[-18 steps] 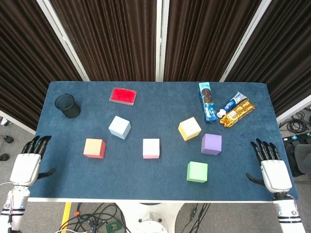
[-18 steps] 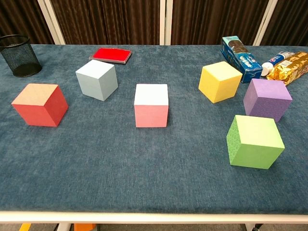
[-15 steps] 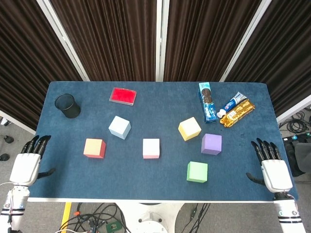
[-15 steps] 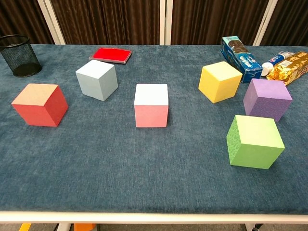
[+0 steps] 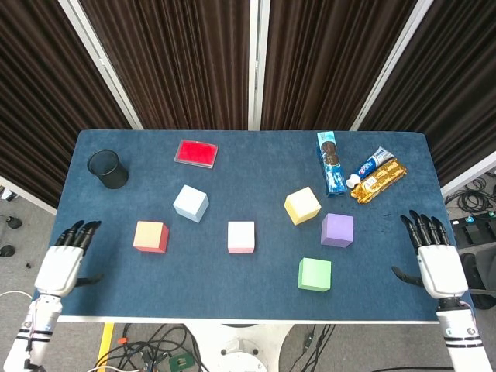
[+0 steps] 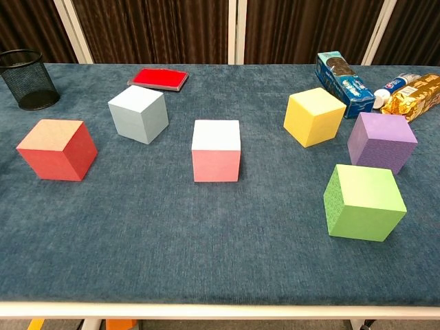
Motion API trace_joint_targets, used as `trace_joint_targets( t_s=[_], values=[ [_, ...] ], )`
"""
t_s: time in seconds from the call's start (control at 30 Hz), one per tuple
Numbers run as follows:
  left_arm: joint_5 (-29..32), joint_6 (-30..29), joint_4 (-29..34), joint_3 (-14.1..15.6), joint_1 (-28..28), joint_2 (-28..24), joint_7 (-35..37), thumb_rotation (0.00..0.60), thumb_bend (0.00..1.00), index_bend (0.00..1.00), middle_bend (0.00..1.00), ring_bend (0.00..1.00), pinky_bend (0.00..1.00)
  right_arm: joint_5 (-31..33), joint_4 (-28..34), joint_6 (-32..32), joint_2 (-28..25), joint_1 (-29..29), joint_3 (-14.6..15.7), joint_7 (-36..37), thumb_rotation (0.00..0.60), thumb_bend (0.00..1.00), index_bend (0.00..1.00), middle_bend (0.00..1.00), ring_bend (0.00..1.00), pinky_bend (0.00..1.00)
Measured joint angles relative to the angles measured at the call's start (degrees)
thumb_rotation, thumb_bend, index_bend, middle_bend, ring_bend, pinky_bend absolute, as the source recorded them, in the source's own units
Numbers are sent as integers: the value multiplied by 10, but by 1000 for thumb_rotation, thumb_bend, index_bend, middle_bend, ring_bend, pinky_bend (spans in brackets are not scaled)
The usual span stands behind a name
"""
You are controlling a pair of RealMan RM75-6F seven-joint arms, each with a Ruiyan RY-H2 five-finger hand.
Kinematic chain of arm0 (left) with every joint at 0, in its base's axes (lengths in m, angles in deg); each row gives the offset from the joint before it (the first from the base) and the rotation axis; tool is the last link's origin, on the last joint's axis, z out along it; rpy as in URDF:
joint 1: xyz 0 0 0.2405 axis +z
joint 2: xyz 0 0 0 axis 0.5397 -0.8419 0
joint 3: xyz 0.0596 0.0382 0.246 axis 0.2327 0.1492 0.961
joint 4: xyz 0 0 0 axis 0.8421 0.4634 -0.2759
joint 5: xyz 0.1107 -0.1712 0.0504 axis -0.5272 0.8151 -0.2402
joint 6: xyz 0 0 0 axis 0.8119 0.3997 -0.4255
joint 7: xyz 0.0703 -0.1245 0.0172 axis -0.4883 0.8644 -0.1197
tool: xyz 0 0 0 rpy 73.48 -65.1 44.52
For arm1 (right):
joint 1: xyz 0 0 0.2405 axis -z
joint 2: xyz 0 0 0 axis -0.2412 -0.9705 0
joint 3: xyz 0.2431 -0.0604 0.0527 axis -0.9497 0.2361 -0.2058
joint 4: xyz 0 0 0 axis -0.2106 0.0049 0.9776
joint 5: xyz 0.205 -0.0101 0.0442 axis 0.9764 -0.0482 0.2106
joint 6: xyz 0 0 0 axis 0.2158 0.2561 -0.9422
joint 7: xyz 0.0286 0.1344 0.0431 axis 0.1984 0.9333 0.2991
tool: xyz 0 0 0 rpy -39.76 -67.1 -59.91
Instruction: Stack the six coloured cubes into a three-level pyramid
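Note:
Six cubes lie apart on the blue table point(image 5: 194, 287): red point(image 5: 150, 236) point(image 6: 58, 149), pale blue point(image 5: 191, 203) point(image 6: 139, 113), pink point(image 5: 241, 236) point(image 6: 216, 150), yellow point(image 5: 302, 205) point(image 6: 314, 116), purple point(image 5: 337, 229) point(image 6: 381, 141) and green point(image 5: 315, 274) point(image 6: 363, 201). None is stacked. My left hand point(image 5: 65, 262) hovers over the table's front left corner, fingers apart, holding nothing. My right hand point(image 5: 432, 256) is at the front right edge, also spread and empty. Neither hand shows in the chest view.
A black mesh cup point(image 5: 108, 169) stands at the back left. A flat red box point(image 5: 196, 153) lies at the back. A blue biscuit pack point(image 5: 332, 162), a tube point(image 5: 370, 164) and a gold packet point(image 5: 379, 180) lie at the back right.
My left hand has moved slightly inward above the table's corner. My right hand has shifted slightly. The cubes are where they were.

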Motion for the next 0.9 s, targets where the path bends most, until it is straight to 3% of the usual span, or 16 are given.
trace_joint_targets(
  t_s=[0.27, 0.5, 0.67, 0.9],
  values=[
    [-1, 67, 0, -4, -49, 61, -14, 600, 0, 65, 110, 44, 160, 44, -2, -34, -7, -25, -29, 16, 600, 48, 0, 0, 0, 0],
    [5, 97, -42, -39, -99, 111, -20, 600, 0, 65, 110, 43, 158, 44, 9, -36, -23, -34, -37, 23, 600, 48, 0, 0, 0, 0],
    [21, 115, -54, -46, -112, 98, -9, 600, 0, 66, 110, 43, 158, 51, 15, -40, -38, -40, -43, 25, 600, 48, 0, 0, 0, 0],
    [23, 139, -61, -28, -121, 77, 4, 600, 0, 66, 126, 44, 158, 56, 17, -43, -38, -45, -43, 21, 600, 48, 0, 0, 0, 0]
  ],
)
